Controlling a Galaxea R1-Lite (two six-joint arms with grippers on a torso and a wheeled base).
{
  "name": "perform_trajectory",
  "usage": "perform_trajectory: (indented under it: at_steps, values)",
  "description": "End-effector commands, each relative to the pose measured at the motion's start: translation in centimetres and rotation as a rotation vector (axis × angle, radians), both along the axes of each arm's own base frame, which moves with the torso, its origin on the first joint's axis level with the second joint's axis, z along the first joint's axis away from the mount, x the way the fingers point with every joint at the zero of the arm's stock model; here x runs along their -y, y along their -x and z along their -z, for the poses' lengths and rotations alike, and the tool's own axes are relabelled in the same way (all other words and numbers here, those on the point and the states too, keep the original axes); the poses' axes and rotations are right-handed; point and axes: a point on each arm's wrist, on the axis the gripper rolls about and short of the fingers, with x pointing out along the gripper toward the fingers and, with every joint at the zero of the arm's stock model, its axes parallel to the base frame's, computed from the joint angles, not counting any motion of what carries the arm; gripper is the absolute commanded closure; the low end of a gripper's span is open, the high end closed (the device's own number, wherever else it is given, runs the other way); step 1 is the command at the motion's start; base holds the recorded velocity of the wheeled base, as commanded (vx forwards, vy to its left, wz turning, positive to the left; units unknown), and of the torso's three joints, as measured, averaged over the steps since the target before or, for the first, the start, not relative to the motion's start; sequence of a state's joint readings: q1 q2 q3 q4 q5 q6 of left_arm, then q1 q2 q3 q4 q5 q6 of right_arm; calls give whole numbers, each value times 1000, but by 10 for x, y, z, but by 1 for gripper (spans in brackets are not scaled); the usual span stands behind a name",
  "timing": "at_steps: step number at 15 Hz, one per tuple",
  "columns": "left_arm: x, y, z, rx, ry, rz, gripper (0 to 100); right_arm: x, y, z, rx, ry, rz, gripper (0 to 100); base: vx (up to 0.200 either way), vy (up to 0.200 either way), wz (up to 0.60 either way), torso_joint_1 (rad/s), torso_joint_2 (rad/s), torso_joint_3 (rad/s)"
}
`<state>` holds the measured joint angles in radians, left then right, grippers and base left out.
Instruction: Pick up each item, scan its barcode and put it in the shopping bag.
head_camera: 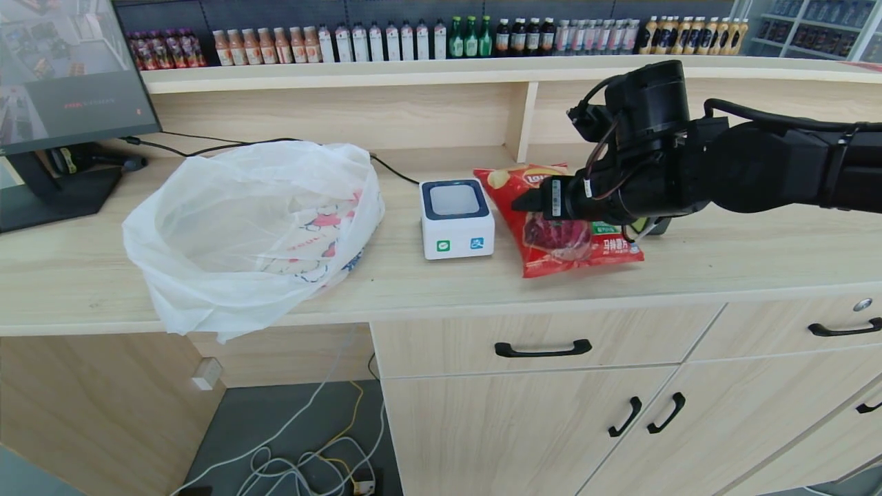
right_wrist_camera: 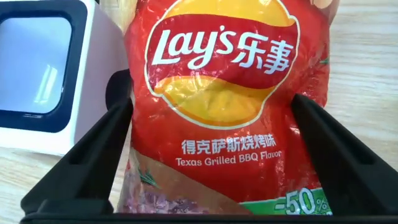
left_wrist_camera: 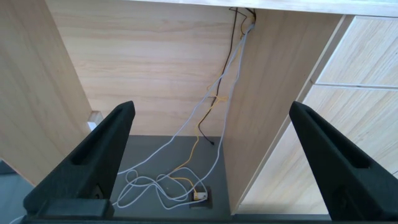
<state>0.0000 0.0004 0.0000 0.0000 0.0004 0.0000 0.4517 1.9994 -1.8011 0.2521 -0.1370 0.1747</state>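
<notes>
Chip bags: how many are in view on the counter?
1. The red chip bag lies on the counter right of the scanner, straddled by the open right pincer. The arm could hide more behind it.

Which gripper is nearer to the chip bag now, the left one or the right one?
Right. The right gripper is over the chip bag on the counter, its fingers on either side. The left gripper hangs low, under the counter.

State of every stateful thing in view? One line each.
shopping bag, mouth open
chip bag, lying flat on the counter
scanner, upright, window facing up
right end effector, open, straddling the chip bag
left end effector, open, empty
drawer, shut
monitor, on
</notes>
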Motion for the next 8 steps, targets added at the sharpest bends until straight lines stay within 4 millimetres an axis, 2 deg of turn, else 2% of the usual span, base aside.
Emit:
perform_trajectory:
  at_steps: [1, 4, 6, 8]
  values:
    - [0, 0, 0, 0, 0, -1, 0, -4, -8, 8, -13, 7, -3, 0, 0, 0, 0, 0, 0, 0]
    - [0, 0, 0, 0, 0, 0, 0, -7, -11, 13, -25, 9, -8, 0, 0, 0, 0, 0, 0, 0]
    - [0, 0, 0, 0, 0, 0, 0, -15, -7, 14, -32, -3, -45, 0, 0, 0, 0, 0, 0, 0]
    - [0, 0, 0, 0, 0, -1, 0, -15, -5, 15, -61, 4, -58, 0, 0, 0, 0, 0, 0, 0]
